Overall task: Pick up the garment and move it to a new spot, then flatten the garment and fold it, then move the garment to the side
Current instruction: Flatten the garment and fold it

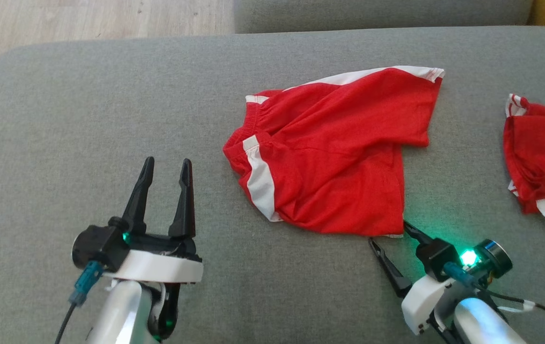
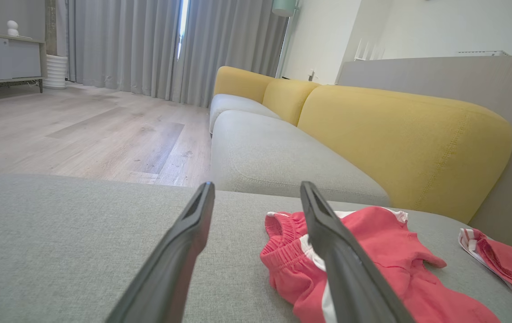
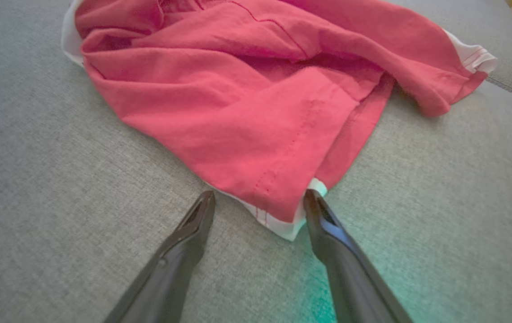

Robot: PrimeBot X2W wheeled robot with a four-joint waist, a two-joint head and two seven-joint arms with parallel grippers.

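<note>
Garment point(image 1: 329, 153) position: red shorts with white side stripes lie crumpled on the grey sofa cushion point(image 1: 110, 105), about midway between its far and near edges and towards its right side. The elastic waistband faces the cushion's left side. One leg reaches towards the far right, with its white-trimmed hem uppermost. The cloth is bunched and partly folded over itself, not flat.

Right gripper point(image 1: 389, 232) status: positioned at the garment's near hem, at its near-right corner. The fingers point(image 3: 332, 242) are spread apart and released. In the right wrist view, the white-edged hem corner lies between the two tips, with one tip at the edge of the cloth and the other on bare cushion just beside it. Nothing is clamped. A green light point(image 1: 468, 258) glows on the wrist and tints the cushion beside it.

Left gripper point(image 1: 167, 162) status: fingers spread apart and released, holding nothing, over bare cushion to the left of the garment and apart from it.

Other items: a second red and white garment point(image 1: 539, 157) lies further towards the cushion's right side, apart from the first. A yellow backrest point(image 2: 395, 134) runs behind the cushion. Wooden floor point(image 1: 62, 19) lies beyond the far-left corner.
</note>
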